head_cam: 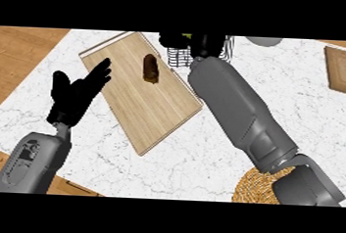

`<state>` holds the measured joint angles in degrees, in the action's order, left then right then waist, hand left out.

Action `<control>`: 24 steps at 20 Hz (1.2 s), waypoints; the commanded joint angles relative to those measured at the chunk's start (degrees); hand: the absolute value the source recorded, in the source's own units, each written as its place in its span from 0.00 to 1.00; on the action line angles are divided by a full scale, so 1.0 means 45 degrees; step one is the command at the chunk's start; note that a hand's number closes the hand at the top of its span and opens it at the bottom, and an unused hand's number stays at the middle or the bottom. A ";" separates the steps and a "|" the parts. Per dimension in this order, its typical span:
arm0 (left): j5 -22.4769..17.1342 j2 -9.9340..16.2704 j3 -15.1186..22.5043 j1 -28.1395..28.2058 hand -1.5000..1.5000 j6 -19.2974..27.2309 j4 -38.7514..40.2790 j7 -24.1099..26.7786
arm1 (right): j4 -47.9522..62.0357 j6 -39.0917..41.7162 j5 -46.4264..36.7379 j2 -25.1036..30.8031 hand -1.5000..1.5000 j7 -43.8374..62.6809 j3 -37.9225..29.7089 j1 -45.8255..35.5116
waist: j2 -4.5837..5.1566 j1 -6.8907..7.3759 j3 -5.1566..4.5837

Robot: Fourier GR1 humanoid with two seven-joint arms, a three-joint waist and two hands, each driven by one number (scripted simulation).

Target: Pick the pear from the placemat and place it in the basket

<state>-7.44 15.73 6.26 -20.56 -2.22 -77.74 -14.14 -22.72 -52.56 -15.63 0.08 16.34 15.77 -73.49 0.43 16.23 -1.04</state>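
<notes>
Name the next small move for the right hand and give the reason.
Probably open the right hand and let the pear go: it is stretched over the wire basket at the counter's far edge, fingers curled, with something yellow-green showing there. The woven placemat lies near, partly under the forearm.

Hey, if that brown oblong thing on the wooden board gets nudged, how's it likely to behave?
The brown thing looks rounded and longish, so it would probably roll sideways rather than slide. The wooden board under it looks flat with a low raised rim, which might stop it.
</notes>
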 commanded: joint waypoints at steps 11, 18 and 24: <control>0.0170 -0.0055 -0.0197 -0.0748 0.50 0.0234 0.0634 -0.0063 | 0.3841 -0.0963 -0.1745 -0.0015 1.00 0.6742 0.1754 -0.5469 | 0.0167 -0.0429 -0.0042; 0.0297 -0.0035 -0.0469 -0.0633 0.50 0.0605 0.0851 0.0130 | 0.5021 0.0156 -0.3249 -0.0015 1.00 1.0151 0.3211 -0.6584 | 0.0251 -0.1085 -0.0012; 0.0240 0.0230 -0.0752 -0.0559 0.50 0.0562 0.0860 0.0133 | 0.5045 0.0972 -0.4111 -0.0016 1.00 1.2420 0.4058 -0.6690 | 0.0282 -0.1232 0.0070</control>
<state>-6.36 15.95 3.67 -23.50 0.46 -74.29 -14.10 -0.25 -47.88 -31.77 0.23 61.71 31.75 -103.17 1.43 11.25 -0.88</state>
